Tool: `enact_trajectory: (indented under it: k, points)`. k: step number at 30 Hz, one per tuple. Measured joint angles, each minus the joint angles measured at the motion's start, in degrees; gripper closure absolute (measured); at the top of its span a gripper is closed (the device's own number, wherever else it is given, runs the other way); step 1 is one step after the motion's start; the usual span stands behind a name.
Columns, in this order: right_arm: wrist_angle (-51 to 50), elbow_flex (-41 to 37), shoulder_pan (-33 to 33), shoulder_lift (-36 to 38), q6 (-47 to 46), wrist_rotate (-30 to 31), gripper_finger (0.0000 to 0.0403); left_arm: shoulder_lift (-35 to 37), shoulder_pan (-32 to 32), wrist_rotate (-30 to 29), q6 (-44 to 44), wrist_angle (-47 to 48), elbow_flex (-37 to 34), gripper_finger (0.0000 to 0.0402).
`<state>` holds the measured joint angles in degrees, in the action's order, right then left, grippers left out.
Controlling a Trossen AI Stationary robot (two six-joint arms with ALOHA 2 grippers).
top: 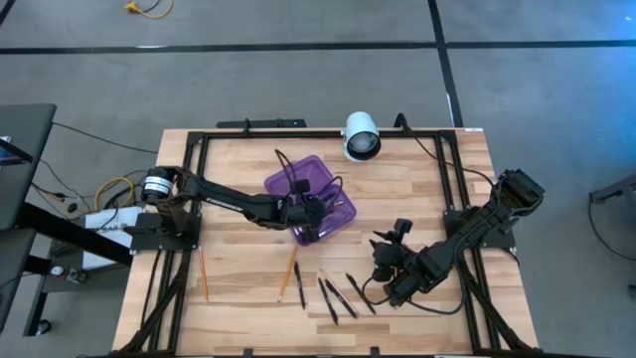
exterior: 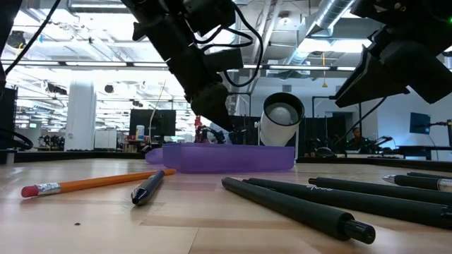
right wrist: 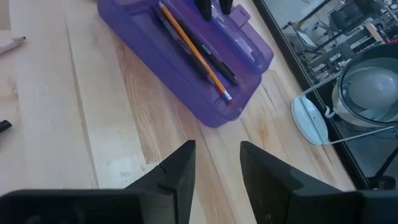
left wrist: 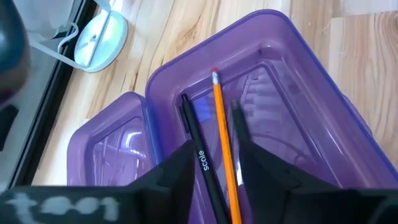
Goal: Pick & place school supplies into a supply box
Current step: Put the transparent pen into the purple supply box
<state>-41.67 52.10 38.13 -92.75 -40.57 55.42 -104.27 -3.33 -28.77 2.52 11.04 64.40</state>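
Observation:
The purple supply box (top: 310, 199) lies open mid-table, its lid (top: 296, 177) flat on the far side. Inside, an orange pencil (left wrist: 221, 137) and a black pen (left wrist: 198, 149) lie along its length; the right wrist view shows the pencil (right wrist: 189, 46) there too. My left gripper (left wrist: 214, 144) hangs open over the box's near end (top: 316, 211), one finger on either side of pencil and pen. My right gripper (right wrist: 217, 162) stands open above bare wood right of the box (top: 381, 257). Loose pencils (top: 203, 273) (top: 289, 273) and black pens (top: 343, 296) lie near the front edge.
A white cylindrical lamp (top: 361, 136) stands at the far edge behind the box. A black frame rail (top: 298, 132) runs around the tabletop. In the low view a pencil (exterior: 92, 183) and pens (exterior: 296, 204) lie in front of the box (exterior: 226, 156).

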Motion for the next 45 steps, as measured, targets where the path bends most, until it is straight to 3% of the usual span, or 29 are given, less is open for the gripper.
enact_trajectory:
  k: [4, 9, 12, 16, 24, 28, 36, 45]
  points:
    - [0.2, 0.0, -0.4, 0.1, -2.2, -5.2, 0.0282, 0.0, -0.8, -0.1, -0.7, 1.8, 0.0, 0.0260]
    - [0.1, 0.9, -3.0, 0.2, -8.0, -24.0, 0.0282, 0.2, -2.6, -1.1, -2.2, 4.9, 0.0, 0.0260]
    - [-0.2, 2.0, -4.4, 0.2, -11.9, -30.8, 0.0282, 0.2, -3.9, -3.3, -2.3, 6.5, 0.0, 0.0262]
    - [-2.0, 5.1, -4.5, 0.2, -17.7, -31.9, 0.0282, 0.2, -5.5, -5.8, -2.3, 8.5, 0.0, 0.0263]
    - [-3.4, 6.3, -3.4, 0.1, -30.7, -42.8, 0.0282, 0.2, -8.2, -6.6, -3.2, 11.0, 0.0, 0.0263]
    - [-3.2, 6.3, -2.1, 0.1, -36.1, -43.5, 0.0276, 0.2, -8.8, -6.6, -3.1, 11.0, 0.0, 0.0263]
    - [-1.8, 6.3, -1.2, -2.5, -38.5, -43.6, 0.0251, 0.2, -8.9, -6.6, -3.1, 11.0, 0.0, 0.0263]
    - [-1.3, 6.3, -1.5, -8.9, -38.5, -50.8, 0.0220, 0.2, -8.9, -6.6, -2.8, 11.0, 0.0, 0.0263]
